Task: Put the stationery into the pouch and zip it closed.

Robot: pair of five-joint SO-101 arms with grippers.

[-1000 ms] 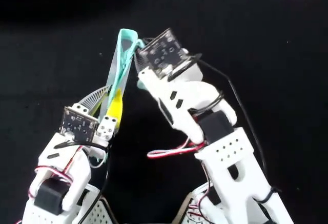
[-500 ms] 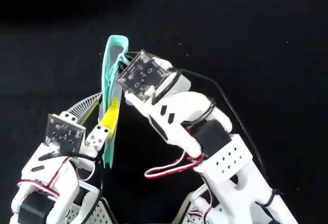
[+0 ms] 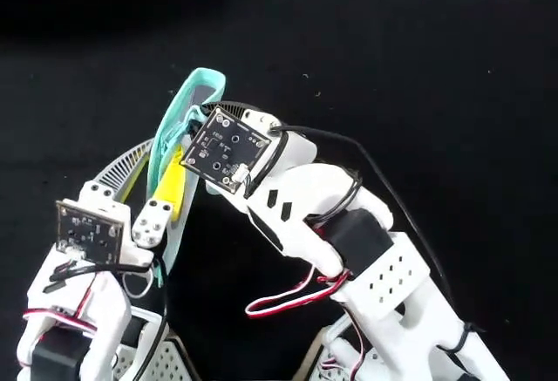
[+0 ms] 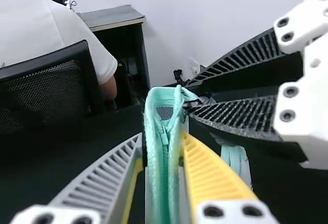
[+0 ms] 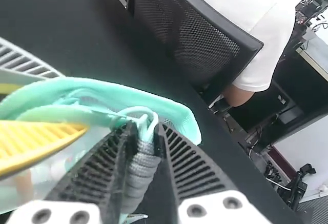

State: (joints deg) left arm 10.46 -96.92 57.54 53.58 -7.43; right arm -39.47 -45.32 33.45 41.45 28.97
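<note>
A mint-green pouch (image 3: 179, 128) is held edge-up above the black table between both arms. My left gripper (image 3: 155, 191), with one yellow finger (image 3: 171, 193) and one grey finger (image 4: 97, 185), is shut on the pouch's zip edge (image 4: 161, 152). My right gripper (image 5: 141, 155) is shut on the grey zip pull cord (image 5: 138, 167) near the pouch's far end (image 5: 174, 114). Pale stationery shows through the pouch's clear side (image 5: 38, 178). The right arm's wrist board (image 3: 225, 150) hides the pull in the high view.
The black table (image 3: 436, 93) spreads wide to the right and behind the arms. The right arm's body (image 3: 384, 268) and red-white wires (image 3: 292, 298) lie at the front. An office chair (image 5: 205, 34) stands beyond the table.
Both arms have carried the pouch left and toward the front. The right gripper has slid along the zip toward the left gripper, and the pouch now bows.
</note>
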